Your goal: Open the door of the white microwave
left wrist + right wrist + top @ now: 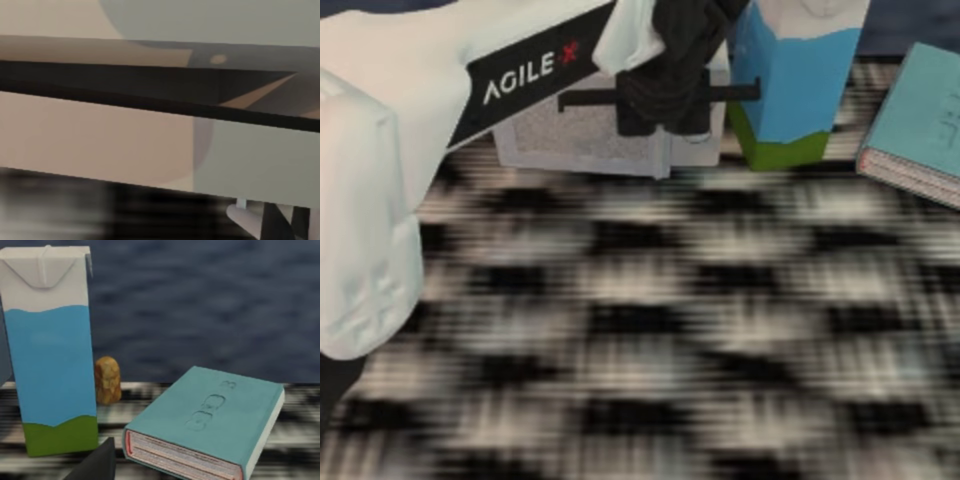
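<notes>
Contact point sought: the left gripper (665, 100) is pressed at the door (585, 135) of the white microwave (610, 140), right edge; jaw state cannot be told.

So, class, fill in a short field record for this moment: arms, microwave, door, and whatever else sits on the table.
left arm: reaches across to the white microwave; left gripper at its front
door: mesh window panel faces front; open or shut unclear
right arm: not seen in the top view
carton: blue-white-green carton, right of the microwave
book: teal book, far right
small brown object: behind the carton
</notes>
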